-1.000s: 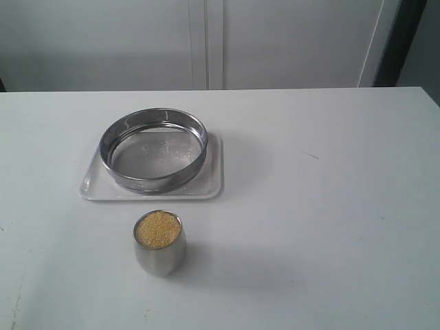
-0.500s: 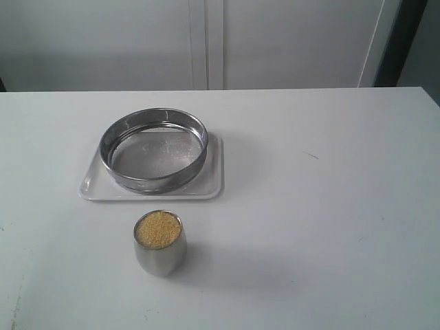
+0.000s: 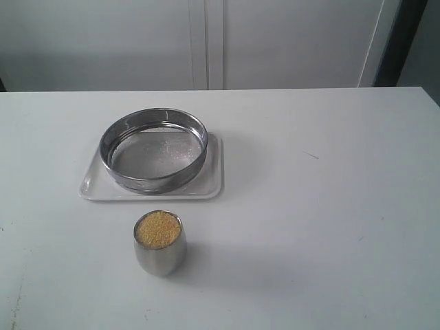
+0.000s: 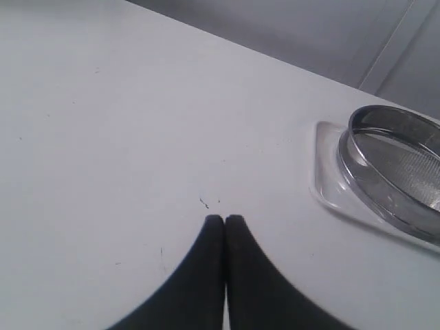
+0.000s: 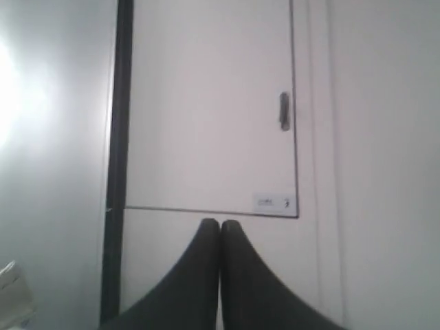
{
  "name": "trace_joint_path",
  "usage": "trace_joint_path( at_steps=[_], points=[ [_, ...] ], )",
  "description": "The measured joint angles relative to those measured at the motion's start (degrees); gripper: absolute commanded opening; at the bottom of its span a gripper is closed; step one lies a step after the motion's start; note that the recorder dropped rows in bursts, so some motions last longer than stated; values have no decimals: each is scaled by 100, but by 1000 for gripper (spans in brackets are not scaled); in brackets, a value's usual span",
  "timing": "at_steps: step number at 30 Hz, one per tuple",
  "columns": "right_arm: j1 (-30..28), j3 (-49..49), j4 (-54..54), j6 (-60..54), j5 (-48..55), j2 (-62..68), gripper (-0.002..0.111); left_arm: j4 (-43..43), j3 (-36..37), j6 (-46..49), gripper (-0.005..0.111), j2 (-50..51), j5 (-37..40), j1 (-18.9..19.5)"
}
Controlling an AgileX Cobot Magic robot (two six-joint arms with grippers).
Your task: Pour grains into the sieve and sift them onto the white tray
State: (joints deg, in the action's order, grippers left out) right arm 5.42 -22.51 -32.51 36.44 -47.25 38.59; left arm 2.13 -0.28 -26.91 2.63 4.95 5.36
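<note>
Right, the sieve (image 3: 152,180) sits on the white tray (image 3: 210,185). Grains (image 3: 158,229) fill the steel cup (image 3: 160,260), near the tray but not touching it. Left gripper (image 4: 224,220) is pinched closed on nothing, above the table (image 4: 103,137). Right gripper (image 5: 220,223) is the same, facing a cabinet door (image 5: 206,103).

Exterior: high, angled down on surface (image 3: 309,206). Left wrist: low over it, looking across; shares sieve (image 3: 153,149) and white tray (image 3: 213,187) corner with exterior. Right wrist: faces a cabinet door (image 5: 206,103) head-on.

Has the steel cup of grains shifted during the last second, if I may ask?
No; the cup keeps its spot just before the white tray's near rim.
</note>
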Motion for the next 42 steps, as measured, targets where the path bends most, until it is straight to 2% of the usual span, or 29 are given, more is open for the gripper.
trace_joint_path(
  at_steps=[10,14,19,21,22,23,24,25,26,27,32,42],
  points=[
    [0,-371,-2839,760,-1041,2156,0,8,0,248,0,0,53,0],
    [68,-371,-3254,719,-1402,2980,0,23,0,712,0,0,42,0],
    [490,-635,-3339,-208,-1911,4307,2,23,0,792,0,0,30,0],
    [626,-756,-3347,-395,-1923,4822,13,23,0,792,0,0,30,0],
    [661,-780,-3347,-482,-1923,4948,28,23,0,792,0,0,30,0],
    [739,-793,-3347,-733,-1923,5235,49,23,0,792,0,0,30,0],
    [828,-793,-3347,-886,-1933,5467,60,23,0,792,0,0,30,0],
    [868,-793,-3347,-936,-1933,5586,77,23,0,792,0,0,30,0],
    [938,-797,-3347,-994,-1933,5800,82,23,0,792,0,0,30,0],
    [990,-806,-3347,-1007,-1933,5899,86,23,0,792,0,0,30,0],
    [1378,-835,-3279,-1195,-1867,6513,86,23,0,792,0,0,30,0],
    [1869,-1332,-3143,-1308,-1009,7000,88,23,0,792,0,0,30,0]
  ],
)
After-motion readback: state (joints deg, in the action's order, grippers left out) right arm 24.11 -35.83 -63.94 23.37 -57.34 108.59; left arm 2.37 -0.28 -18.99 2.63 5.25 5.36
